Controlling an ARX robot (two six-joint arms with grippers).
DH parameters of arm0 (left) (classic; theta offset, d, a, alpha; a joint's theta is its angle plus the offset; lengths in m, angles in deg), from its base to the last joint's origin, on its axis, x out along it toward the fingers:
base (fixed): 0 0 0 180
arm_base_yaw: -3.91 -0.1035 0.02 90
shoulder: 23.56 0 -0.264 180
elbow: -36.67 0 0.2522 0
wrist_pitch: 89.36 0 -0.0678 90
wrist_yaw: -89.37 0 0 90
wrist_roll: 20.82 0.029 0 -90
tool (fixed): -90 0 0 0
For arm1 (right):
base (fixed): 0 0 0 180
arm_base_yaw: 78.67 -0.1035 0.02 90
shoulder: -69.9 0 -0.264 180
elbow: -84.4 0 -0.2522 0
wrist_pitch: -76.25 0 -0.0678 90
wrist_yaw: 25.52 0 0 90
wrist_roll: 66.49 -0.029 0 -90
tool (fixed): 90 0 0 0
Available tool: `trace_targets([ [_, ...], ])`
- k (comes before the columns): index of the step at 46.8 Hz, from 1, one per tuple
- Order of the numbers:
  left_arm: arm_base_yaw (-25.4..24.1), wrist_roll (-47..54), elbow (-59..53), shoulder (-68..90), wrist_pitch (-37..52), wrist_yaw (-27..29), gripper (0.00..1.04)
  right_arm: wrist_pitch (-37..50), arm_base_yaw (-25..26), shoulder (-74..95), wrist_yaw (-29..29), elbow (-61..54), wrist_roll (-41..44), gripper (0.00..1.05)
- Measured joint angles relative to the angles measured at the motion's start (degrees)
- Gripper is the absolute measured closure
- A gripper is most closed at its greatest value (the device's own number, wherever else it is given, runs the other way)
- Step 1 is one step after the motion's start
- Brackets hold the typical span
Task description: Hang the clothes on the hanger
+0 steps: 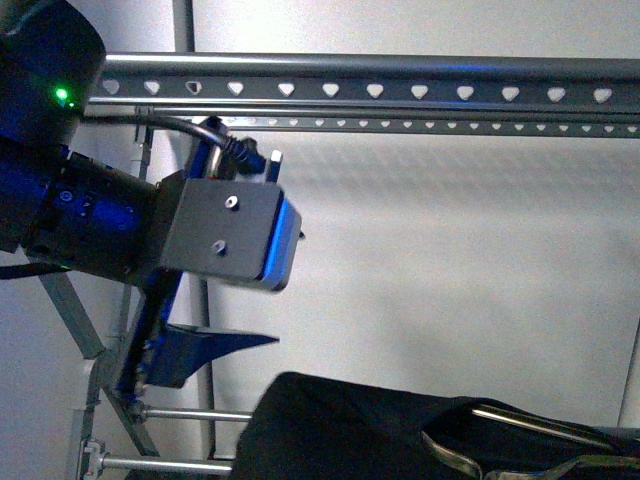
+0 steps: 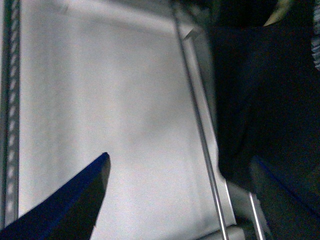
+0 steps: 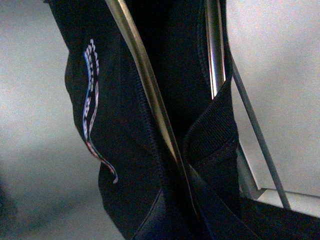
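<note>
The grey rack's top rail [image 1: 400,90], punched with heart-shaped holes, runs across the top of the front view. The black T-shirt [image 1: 370,430] is bunched at the bottom, below the rail, with thin metal rods [image 1: 530,422] lying across it. My left gripper [image 1: 215,345] is open and empty, its blue fingers just left of the shirt. In the left wrist view the left gripper [image 2: 180,200] stands open, with the shirt [image 2: 260,90] beside one finger. My right gripper [image 3: 185,210] is shut on the T-shirt [image 3: 125,125], whose white, red and blue logo [image 3: 92,100] shows. Its jaws are buried in the dark cloth.
A second punched rail [image 1: 450,125] runs just under the top rail. The rack's slanted leg [image 1: 75,310] and low cross bars [image 1: 190,413] stand at the lower left. A plain white wall [image 1: 450,260] fills the background. A metal rod [image 3: 145,85] crosses the shirt.
</note>
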Motion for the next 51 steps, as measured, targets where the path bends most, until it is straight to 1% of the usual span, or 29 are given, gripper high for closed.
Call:
trace_targets([
  [1,-0.02,-1.22,-0.81,-0.13,2.69,1.92,0.15,0.2,0.15,0.0,0.09,-0.02,-0.31,1.01],
  [2,-0.02,-6.23,-2.49,-0.17,6.78,4.79,0.12,0.61,0.39,0.0,0.28,-0.04,-0.81,1.01],
  [3,-0.04,-12.31,-3.89,-0.2,13.38,9.88,0.08,0.96,0.59,-0.02,0.74,-0.04,-1.84,1.01],
  [4,-0.11,-20.31,-5.03,-0.17,18.14,13.7,0.05,1.25,0.7,-0.2,1.22,-0.04,-2.91,1.01],
  [5,-0.44,-31.1,-6.01,-0.15,24.5,19.17,0.05,1.53,0.79,-0.66,1.99,-0.09,-4.59,1.01],
  [6,-0.79,-36.35,-6.19,-0.15,27.89,22.62,0.06,1.79,0.79,-1.09,2.4,-0.2,-5.77,1.01],
  [7,-1.2,-44.0,-6.19,-0.17,30.77,26.21,0.07,2.1,0.79,-1.62,2.78,-0.37,-6.67,1.01],
  [8,-2.01,-56.26,-6.05,-0.85,33.92,30.93,0.07,2.32,0.76,-2.51,3.28,-0.55,-8.66,1.01],
  [9,-2.58,-61.33,-6.05,-1.42,35.36,33.55,0.07,2.38,0.74,-3.21,3.69,-0.68,-9.77,1.01],
  [10,-3.48,-72.5,-6.05,-2.56,37.11,36.94,0.06,2.67,0.72,-4.24,4.02,-0.94,-11.43,1.01],
  [11,-4.0,-76.87,-6.05,-3.34,38.07,38.45,0.07,2.99,0.72,-5.01,4.02,-1.18,-12.46,1.01],
  [13,-5.16,-92.65,-6.4,-5.79,41.05,40.5,0.07,3.1,0.66,-7.5,4.17,-1.49,-15.34,1.01],
  [14,-5.27,-95.69,-6.45,-6.67,41.44,40.96,0.07,3.13,0.63,-8.35,4.15,-1.49,-16.46,1.01],
  [17,-5.42,-104.96,-7.78,-9.7,44.7,39.67,0.07,2.86,0.04,-11.89,3.91,-1.36,-21.75,1.01],
  [19,-5.38,-105.46,-7.37,-12.13,38.16,39.45,0.12,1.99,-0.37,-13.57,2.82,-0.37,-26.05,1.01],
  [20,-5.33,-103.95,-7.78,-14.12,32.13,39.41,0.18,1.46,-0.59,-14.47,2.29,0.68,-29.24,1.01],
  [22,-5.35,-101.04,-10.86,-17.55,25.05,39.21,0.27,0.55,-0.59,-15.23,1.7,3.08,-33.99,1.01],
  [23,-5.38,-99.69,-12.66,-18.73,24.11,38.99,0.3,-0.09,-0.48,-15.37,1.11,4.24,-36.59,1.01],
  [30,-5.97,-96.15,-24.61,-23.52,26.95,37.7,0.53,-4.48,0.46,-15.21,-0.11,12.57,-50.75,1.01],
  [31,-6.05,-96.08,-25.51,-23.85,27.32,37.7,0.55,-4.87,0.5,-15.12,-0.13,13.27,-51.25,1.01],
  [35,-6.91,-95.43,-31.15,-26.47,29.57,37.24,0.69,-7.89,0.68,-13.81,-0.33,18.71,-59.1,1.01],
  [37,-7.41,-95.27,-34.16,-28.28,30.97,37.03,0.78,-9.44,0.68,-12.46,-0.87,21.99,-62.53,1.01],
  [41,-8.11,-94.86,-40.44,-32.54,33.4,36.2,1.0,-11.37,0.35,-8.28,-1.92,28.35,-70.86,1.01],
  [42,-8.22,-94.86,-41.86,-33.42,33.86,36.02,1.02,-11.54,0.2,-7.17,-2.4,29.64,-72.72,1.01],
  [43,-8.46,-94.75,-42.82,-34.01,34.03,35.65,1.01,-11.63,0.07,-6.43,-2.8,30.51,-73.7,1.01],
  [44,-9.49,-94.68,-44.13,-34.88,34.36,33.48,1.01,-11.82,-0.11,-5.38,-3.37,31.74,-75.76,1.01],
  [45,-10.34,-94.62,-45.4,-35.76,34.64,32.74,1.01,-12.15,-0.31,-4.39,-3.98,33.03,-77.46,1.01],
  [51,-11.85,-94.57,-51.01,-40.52,35.3,32.57,1.01,-12.31,-1.27,-1.05,-5.95,36.87,-86.23,1.01],
])
